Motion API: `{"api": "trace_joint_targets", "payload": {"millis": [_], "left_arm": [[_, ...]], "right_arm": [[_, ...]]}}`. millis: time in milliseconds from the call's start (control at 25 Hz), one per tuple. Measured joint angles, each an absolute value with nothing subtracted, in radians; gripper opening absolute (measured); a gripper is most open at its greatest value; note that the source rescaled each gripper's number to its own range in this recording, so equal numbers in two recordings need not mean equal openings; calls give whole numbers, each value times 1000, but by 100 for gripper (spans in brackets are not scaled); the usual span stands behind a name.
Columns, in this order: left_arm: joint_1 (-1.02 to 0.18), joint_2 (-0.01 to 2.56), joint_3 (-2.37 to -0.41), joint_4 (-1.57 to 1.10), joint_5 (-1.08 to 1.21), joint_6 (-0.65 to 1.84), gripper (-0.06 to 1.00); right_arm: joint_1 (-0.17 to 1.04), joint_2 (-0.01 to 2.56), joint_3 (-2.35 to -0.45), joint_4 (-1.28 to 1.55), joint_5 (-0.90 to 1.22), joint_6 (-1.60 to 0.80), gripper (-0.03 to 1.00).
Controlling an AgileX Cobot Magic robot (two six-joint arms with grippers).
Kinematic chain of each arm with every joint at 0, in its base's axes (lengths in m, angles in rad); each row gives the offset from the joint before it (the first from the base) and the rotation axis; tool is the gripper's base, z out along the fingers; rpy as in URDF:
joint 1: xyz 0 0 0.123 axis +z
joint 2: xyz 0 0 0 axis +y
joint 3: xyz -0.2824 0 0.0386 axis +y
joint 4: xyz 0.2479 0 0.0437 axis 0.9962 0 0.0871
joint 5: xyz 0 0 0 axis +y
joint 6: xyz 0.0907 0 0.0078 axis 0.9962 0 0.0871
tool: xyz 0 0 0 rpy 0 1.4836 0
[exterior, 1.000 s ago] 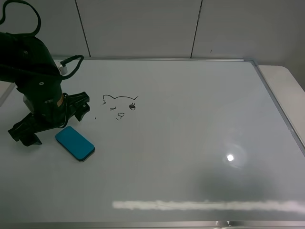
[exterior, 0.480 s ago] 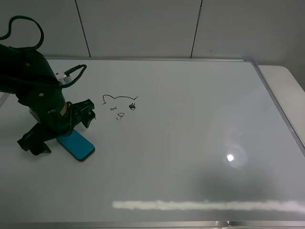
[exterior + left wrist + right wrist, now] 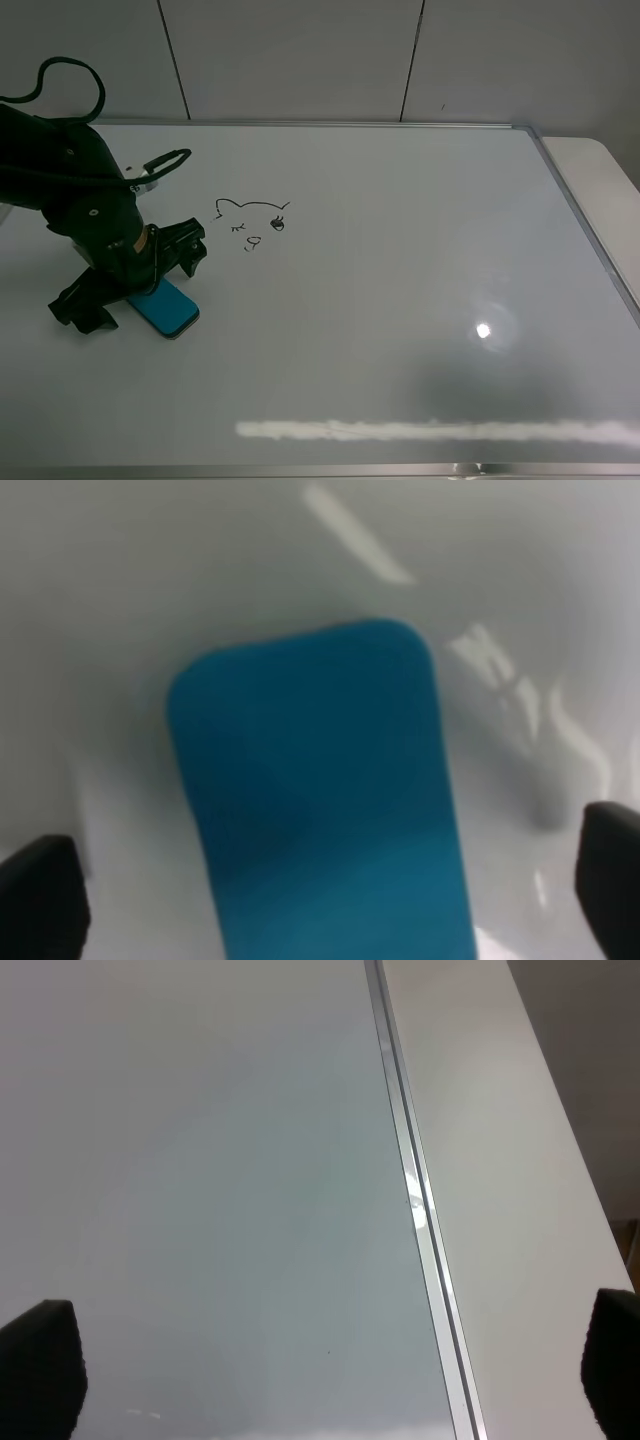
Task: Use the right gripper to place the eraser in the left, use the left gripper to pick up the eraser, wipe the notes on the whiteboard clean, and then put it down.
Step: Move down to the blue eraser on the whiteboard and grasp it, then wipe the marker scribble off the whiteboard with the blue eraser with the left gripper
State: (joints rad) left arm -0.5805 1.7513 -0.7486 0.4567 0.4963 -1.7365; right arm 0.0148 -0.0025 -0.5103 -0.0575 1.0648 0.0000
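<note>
Eraser (image 3: 172,310): flat on the whiteboard (image 3: 400,250), left side, near the notes (image 3: 252,222) but apart.
Left gripper (image 3: 137,280): we see jaws spread wide, straddling it, clamping nothing.
Right gripper (image 3: 325,1380): wide apart, empty, over the whiteboard's edge.

We see soft, even light from above. The glossy whiteboard (image 3: 400,200) carries a small glare spot (image 3: 484,331) and a long pale streak (image 3: 430,430) near its front edge, with a dim grey patch (image 3: 470,385) between. In the left wrist view the eraser (image 3: 320,810) is blurred, smeared reflections (image 3: 500,680) beside it. The right wrist view is sharper.
</note>
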Motion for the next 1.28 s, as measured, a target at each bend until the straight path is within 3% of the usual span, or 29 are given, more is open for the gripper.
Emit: {"api": "trace_joint_targets", "payload": {"millis": [360,440,480,520,560,600,1280], "left_arm": [[-580,1752,-749,456,495,-1722,88],[-580,1752,-749,456,506,-1714,80],[-580,1752,-749,456,513,-1710,66],[-580,1752,-749,456,521,-1706,43],[-580,1752,-749,456,526,-1702,12],[-580,1752,-749,456,529,-1697,0],[-580,1697,-749,484,507,-1560,3]], "right_arm": [[15,-2,-510,-57,1065,0,100],[15,-2,-510,-57,1065,0,100],[15,-2,-510,-57,1065,0,100],[15,-2,-510,-57,1065,0,100],[15,-2,-510,-57,1065,0,100],[15,-2,-510,-57,1065,0,100],[15,-2,-510,-57,1065,0,100]]}}
